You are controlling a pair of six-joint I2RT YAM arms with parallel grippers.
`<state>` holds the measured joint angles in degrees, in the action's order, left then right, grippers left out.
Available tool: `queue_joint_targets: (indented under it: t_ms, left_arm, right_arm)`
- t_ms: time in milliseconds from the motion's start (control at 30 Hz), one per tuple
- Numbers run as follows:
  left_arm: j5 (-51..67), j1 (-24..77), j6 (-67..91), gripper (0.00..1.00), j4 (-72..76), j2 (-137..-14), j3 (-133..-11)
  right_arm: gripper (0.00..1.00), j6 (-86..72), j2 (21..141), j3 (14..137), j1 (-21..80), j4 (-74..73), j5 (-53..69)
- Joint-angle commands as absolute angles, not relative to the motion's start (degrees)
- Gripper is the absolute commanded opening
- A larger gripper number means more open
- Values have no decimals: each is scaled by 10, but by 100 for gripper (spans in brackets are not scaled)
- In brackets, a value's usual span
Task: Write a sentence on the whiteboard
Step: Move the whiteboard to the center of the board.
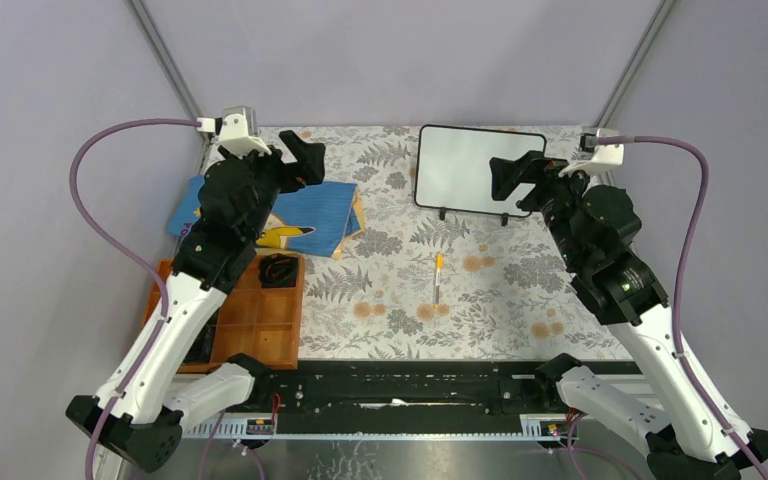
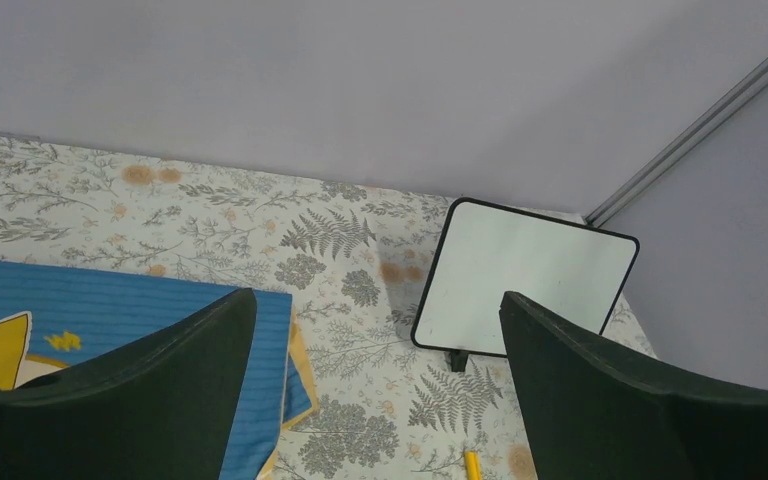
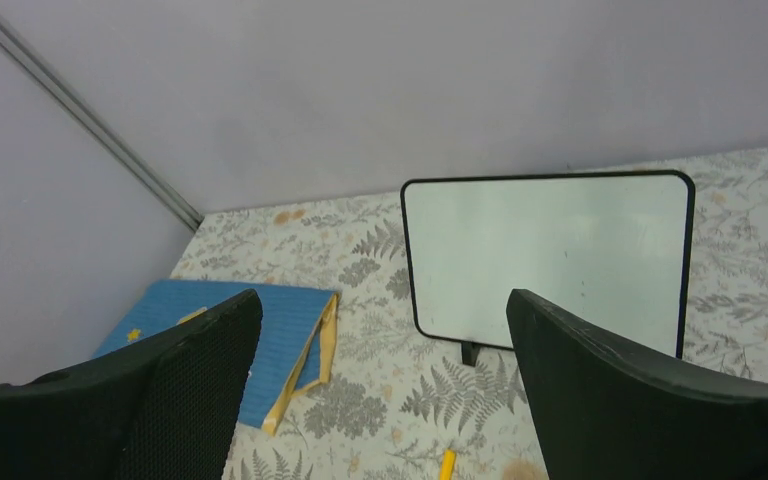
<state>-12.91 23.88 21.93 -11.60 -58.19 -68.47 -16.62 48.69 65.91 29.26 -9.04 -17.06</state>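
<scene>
The whiteboard (image 1: 465, 168) stands on its black feet at the back of the table, its face blank; no sentence shows on it. It also shows in the left wrist view (image 2: 520, 280) and the right wrist view (image 3: 545, 255). A marker (image 1: 438, 278) with a yellow cap lies on the cloth in front of the board; its yellow tip shows in the left wrist view (image 2: 472, 465) and the right wrist view (image 3: 447, 464). My left gripper (image 1: 305, 160) is open and empty, raised over the blue cloth. My right gripper (image 1: 515, 175) is open and empty, raised at the board's right part.
A blue cloth with a yellow print lies at the back left. A wooden compartment tray (image 1: 260, 315) with a black item sits at the near left. The fern-patterned cloth (image 1: 380, 300) covers the table. Grey walls enclose the cell.
</scene>
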Motion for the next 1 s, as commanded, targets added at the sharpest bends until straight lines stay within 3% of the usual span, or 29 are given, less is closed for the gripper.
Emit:
queue_joint_targets:
  t_ms: [0, 333, 567, 700, 967]
  left_arm:
    - [-139, 235, 219, 99, -123, -565, -678]
    - [-66, 245, 201, 99, -90, -572, -668]
    - [-73, 247, 226, 99, -30, -586, -624]
    - [-111, 247, 229, 99, 33, -539, -546]
    - [-73, 248, 184, 99, 82, -466, -453]
  right_arm:
    - [100, -191, 477, 661, 282, -117, -147]
    - [100, -146, 487, 634, 314, -115, -138]
    - [100, -112, 571, 618, 452, -154, -344]
    - [100, -202, 640, 626, 484, -189, -491]
    - [100, -270, 642, 579, 464, -144, -388]
